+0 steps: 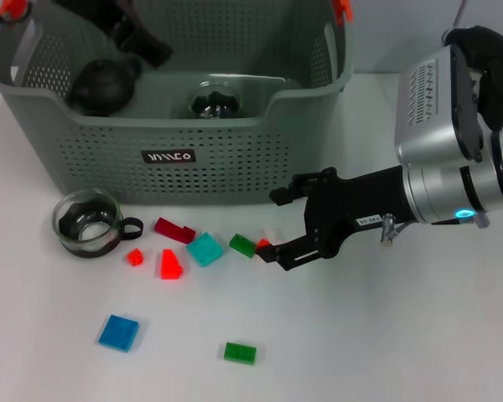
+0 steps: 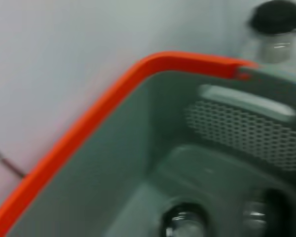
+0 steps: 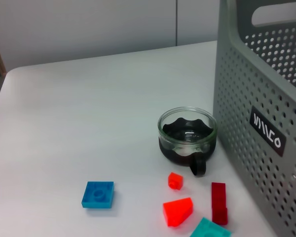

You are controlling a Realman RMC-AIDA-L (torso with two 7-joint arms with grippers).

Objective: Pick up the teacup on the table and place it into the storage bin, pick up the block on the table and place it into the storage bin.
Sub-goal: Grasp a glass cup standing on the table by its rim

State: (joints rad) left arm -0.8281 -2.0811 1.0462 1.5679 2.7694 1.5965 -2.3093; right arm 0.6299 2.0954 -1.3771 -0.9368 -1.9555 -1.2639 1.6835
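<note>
The grey-green storage bin (image 1: pixel 109 159) stands at the back of the table; it also shows in the right wrist view (image 3: pixel 246 84) and the left wrist view (image 2: pixel 113 163). A glass teacup (image 1: pixel 214 100) and a dark round pot (image 1: pixel 101 84) lie inside it. Another glass teacup (image 1: pixel 88 222) with a black handle stands on the table before the bin's left end, also seen in the right wrist view (image 3: pixel 187 133). My right gripper (image 1: pixel 272 226) is open, low over the table, with a small red block (image 1: pixel 262 244) at its near fingertip. My left gripper (image 1: pixel 138 38) hangs over the bin's back left.
Loose blocks lie in front of the bin: dark red (image 1: pixel 174 229), teal (image 1: pixel 204 249), green (image 1: pixel 242 245), two red ones (image 1: pixel 169 264), blue (image 1: pixel 119 332) and a second green (image 1: pixel 240 353). The bin's orange handle clip (image 2: pixel 89 123) runs along the rim in the left wrist view.
</note>
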